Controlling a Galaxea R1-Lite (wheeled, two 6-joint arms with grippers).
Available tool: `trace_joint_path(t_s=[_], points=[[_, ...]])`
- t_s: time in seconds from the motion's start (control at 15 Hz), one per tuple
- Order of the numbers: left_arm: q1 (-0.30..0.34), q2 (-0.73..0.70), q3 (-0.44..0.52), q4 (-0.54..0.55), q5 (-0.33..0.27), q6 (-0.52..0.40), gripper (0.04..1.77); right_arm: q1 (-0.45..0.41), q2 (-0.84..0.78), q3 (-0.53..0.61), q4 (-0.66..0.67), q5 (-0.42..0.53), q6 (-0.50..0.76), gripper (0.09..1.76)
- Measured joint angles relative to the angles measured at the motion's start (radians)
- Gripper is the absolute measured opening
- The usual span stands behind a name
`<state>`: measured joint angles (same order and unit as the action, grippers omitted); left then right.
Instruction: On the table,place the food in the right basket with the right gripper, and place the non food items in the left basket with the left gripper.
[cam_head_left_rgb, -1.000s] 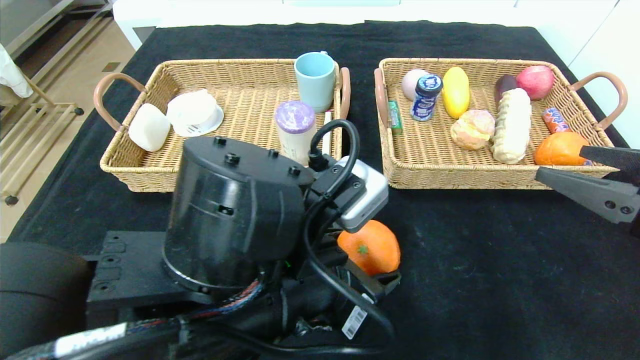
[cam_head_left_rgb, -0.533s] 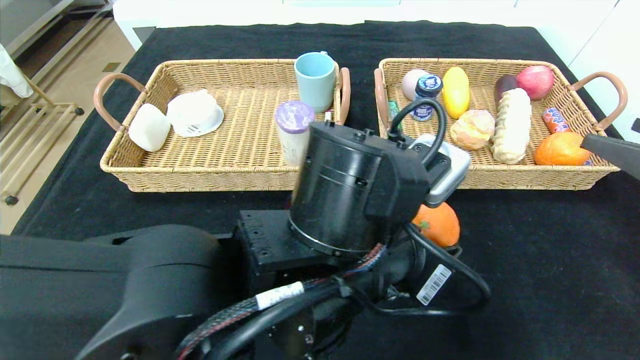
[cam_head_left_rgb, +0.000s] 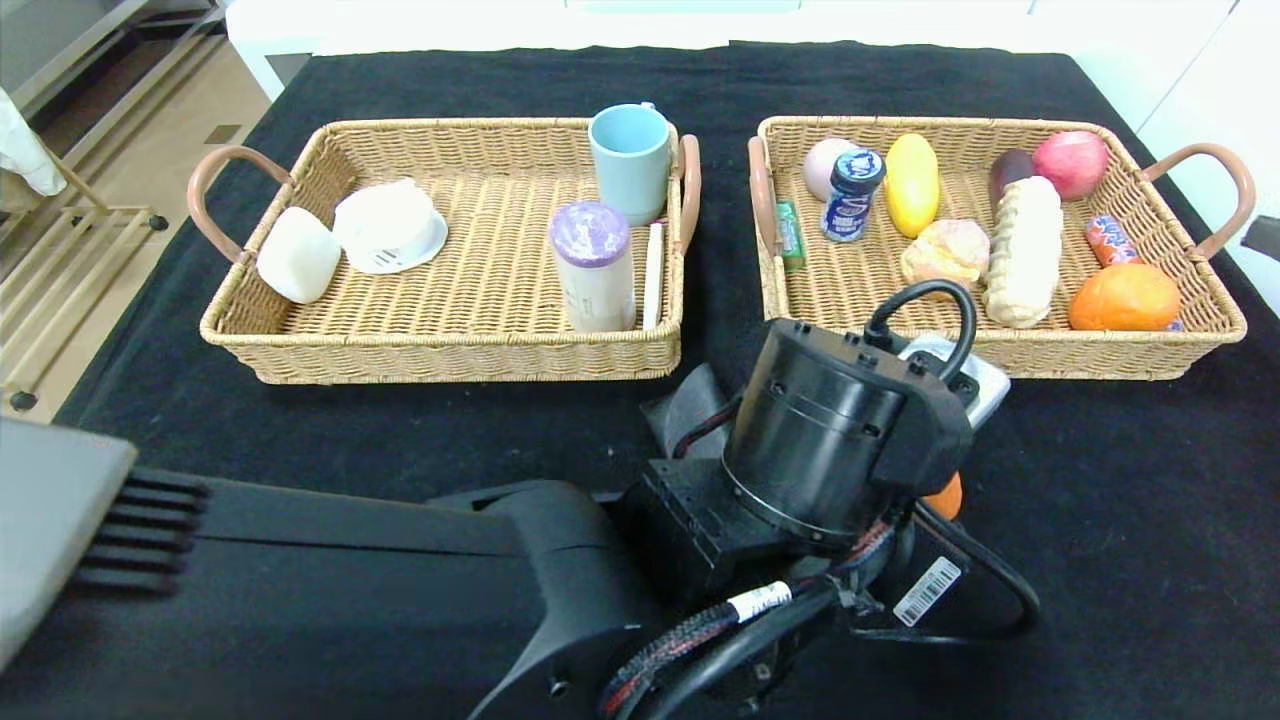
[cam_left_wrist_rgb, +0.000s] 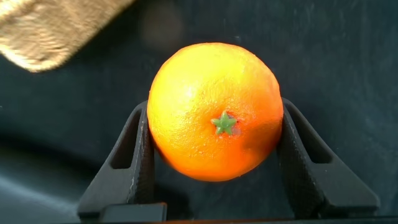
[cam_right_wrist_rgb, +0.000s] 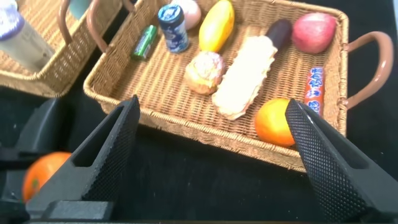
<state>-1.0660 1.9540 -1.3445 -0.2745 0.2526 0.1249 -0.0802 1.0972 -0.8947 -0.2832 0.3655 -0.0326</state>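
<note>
An orange (cam_left_wrist_rgb: 211, 93) with a green stem star sits between the fingers of my left gripper (cam_left_wrist_rgb: 214, 107), which is shut on it. In the head view the left wrist covers nearly all of the orange (cam_head_left_rgb: 945, 497), held over the black cloth just in front of the right basket (cam_head_left_rgb: 1000, 352). The right wrist view shows the same orange (cam_right_wrist_rgb: 43, 174) low at one side. My right gripper (cam_right_wrist_rgb: 212, 104) is open and empty, above the cloth in front of the right basket (cam_right_wrist_rgb: 186, 127). The left basket (cam_head_left_rgb: 450, 360) stands to the left.
The right basket holds a second orange (cam_head_left_rgb: 1123, 297), an apple (cam_head_left_rgb: 1070, 163), a yellow mango (cam_head_left_rgb: 912, 183), a long bread (cam_head_left_rgb: 1025, 250), a bun (cam_head_left_rgb: 945, 258) and a blue can (cam_head_left_rgb: 852, 195). The left basket holds a blue mug (cam_head_left_rgb: 630, 160), a purple-lidded cup (cam_head_left_rgb: 592, 262) and white items (cam_head_left_rgb: 385, 225).
My left arm has carried the orange to the right, from in front of the left basket to in front of the right one. The right gripper has drawn back past the right edge of the head view.
</note>
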Motion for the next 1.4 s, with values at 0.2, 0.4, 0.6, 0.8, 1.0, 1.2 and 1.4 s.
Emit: trace_joint_path(t_s=[0.2,0.4,0.6,0.8,1.0,1.2,1.4], points=[[0.0,0.033,-0.001,-0.041,-0.002,0.0,1.15,-0.031,0.001,-0.012,0.0,0.009,0.01,1.71],[0.002,0.047,0.009,-0.044,-0.005,-0.007,1.15,-0.036,0.007,-0.015,0.001,0.024,0.013,1.71],[0.003,0.051,0.013,-0.046,-0.008,-0.009,1.14,-0.036,0.011,-0.015,0.002,0.032,0.013,1.71],[0.004,0.056,0.011,-0.046,-0.008,-0.009,1.14,-0.036,0.014,-0.015,0.002,0.032,0.013,1.71],[0.006,0.059,0.011,-0.046,-0.009,-0.009,1.3,-0.036,0.021,-0.015,0.001,0.034,0.013,1.71],[0.006,0.061,0.011,-0.059,-0.007,-0.008,1.43,-0.037,0.023,-0.015,0.001,0.034,0.013,1.71],[0.006,0.059,0.01,-0.06,-0.002,-0.002,1.52,-0.036,0.023,-0.014,0.001,0.034,0.013,1.71]])
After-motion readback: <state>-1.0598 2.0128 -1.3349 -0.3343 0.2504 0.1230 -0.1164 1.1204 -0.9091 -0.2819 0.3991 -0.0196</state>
